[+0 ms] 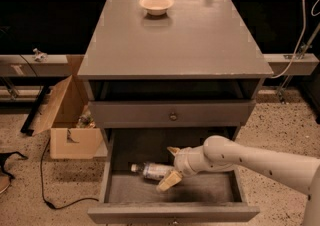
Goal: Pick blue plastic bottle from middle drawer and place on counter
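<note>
The blue plastic bottle (151,171) lies on its side in the open middle drawer (115,194), white cap pointing left. My gripper (170,166) reaches into the drawer from the right on a white arm. It is open, one fingertip behind the bottle's right end and one in front of it. The counter (200,45) is the grey top slab of the cabinet above.
A small cream bowl (156,4) sits at the back of the counter. The drawer above, with a round metal knob (173,117), is closed. An open cardboard box (67,120) stands on the floor to the left, with a black cable beside it.
</note>
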`<action>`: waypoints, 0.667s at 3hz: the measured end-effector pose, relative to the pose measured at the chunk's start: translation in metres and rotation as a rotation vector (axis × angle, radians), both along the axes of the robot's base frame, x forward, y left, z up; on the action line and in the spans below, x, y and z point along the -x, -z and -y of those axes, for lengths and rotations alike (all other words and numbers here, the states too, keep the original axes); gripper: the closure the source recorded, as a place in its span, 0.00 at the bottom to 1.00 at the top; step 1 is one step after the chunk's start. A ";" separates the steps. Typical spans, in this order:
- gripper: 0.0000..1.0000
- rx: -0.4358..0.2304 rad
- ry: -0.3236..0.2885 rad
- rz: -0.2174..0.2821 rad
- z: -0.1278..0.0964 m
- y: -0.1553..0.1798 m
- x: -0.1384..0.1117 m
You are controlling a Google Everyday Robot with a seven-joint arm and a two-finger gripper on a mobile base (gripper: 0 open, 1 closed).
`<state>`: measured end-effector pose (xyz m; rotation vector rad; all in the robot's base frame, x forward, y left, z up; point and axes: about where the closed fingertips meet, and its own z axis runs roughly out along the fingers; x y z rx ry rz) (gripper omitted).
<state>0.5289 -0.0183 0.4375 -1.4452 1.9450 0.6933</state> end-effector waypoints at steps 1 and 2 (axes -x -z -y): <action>0.00 -0.004 -0.014 -0.021 -0.005 0.021 0.000; 0.00 0.003 -0.025 -0.040 -0.008 0.036 -0.001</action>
